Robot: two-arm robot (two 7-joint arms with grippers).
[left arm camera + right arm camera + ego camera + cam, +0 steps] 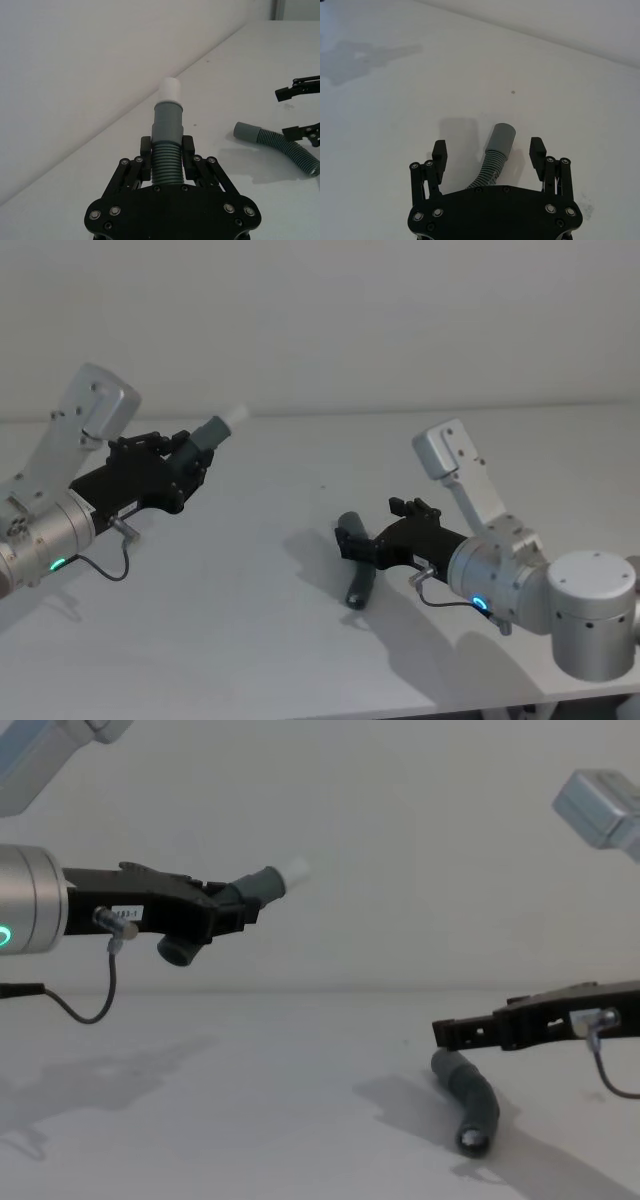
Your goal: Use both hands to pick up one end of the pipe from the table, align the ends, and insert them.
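Grey hose [167, 122] clamped in my left pincer [166, 150]; right pincer [488, 150], apart, straddles the second hose [501, 136] on the tabletop [380, 150]. Closing off-centre could roll it away.

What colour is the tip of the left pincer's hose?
White tip on the ribbed grey hose; best in left wrist view.

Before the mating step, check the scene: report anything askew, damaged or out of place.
Nothing stands out. The left gripper is shut on the white-tipped hose piece, raised above the table; the right gripper is open over the second hose piece, lying intact on the table.
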